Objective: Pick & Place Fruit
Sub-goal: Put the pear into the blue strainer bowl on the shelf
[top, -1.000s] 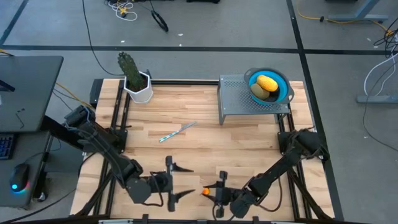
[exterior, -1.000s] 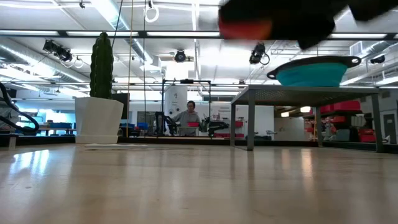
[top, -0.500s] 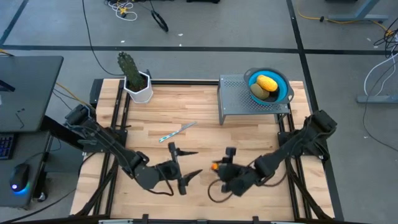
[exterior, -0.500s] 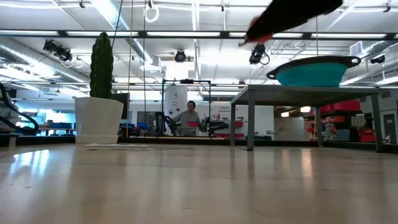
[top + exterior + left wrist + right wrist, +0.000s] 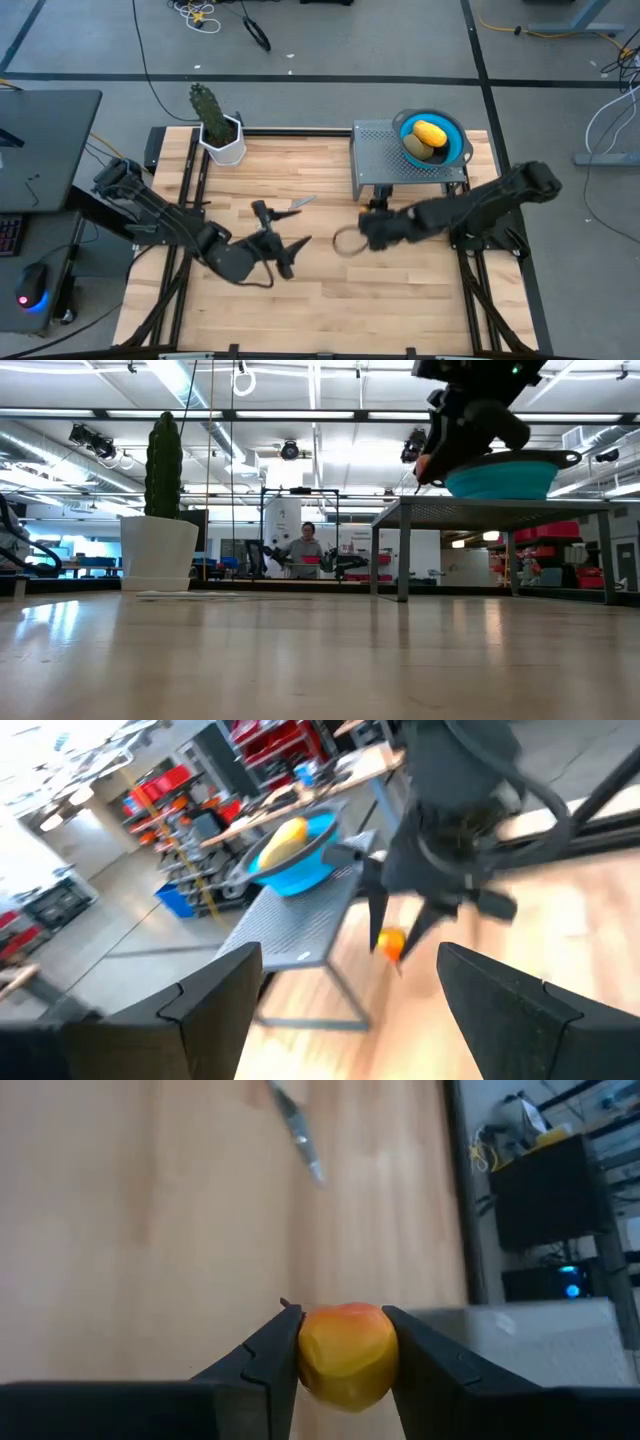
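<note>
A small orange fruit [image 5: 347, 1356] sits between the fingers of my right gripper [image 5: 345, 1342], which is shut on it above the table's middle, just in front of the grey perforated stand [image 5: 400, 165]. It also shows as an orange fruit [image 5: 390, 941] under that gripper in the left wrist view. On the stand rests a teal bowl [image 5: 456, 140] holding a yellow fruit [image 5: 430, 132] and an olive-green fruit [image 5: 416, 148]. My left gripper [image 5: 281, 227] hovers open left of centre, with nothing between its fingers. My right gripper pinches the small orange fruit by two opposite sides [image 5: 306, 1350] between its two fingers. The fingers come from the table's right, slanting down. The fruit is lifted clear of the table.
A silver-bladed knife [image 5: 298, 1128] lies on the wood near the table's middle, close by my left gripper. A green cactus in a white pot [image 5: 218, 128] stands at the far left corner. The stand's legs and bowl rise at the far right.
My right gripper has risen from the near edge and gone toward the far right, up to the stand, carrying the orange fruit clear of the table and tipping its fingers. My left gripper has moved toward the far edge, risen a little and rolled, still open.
</note>
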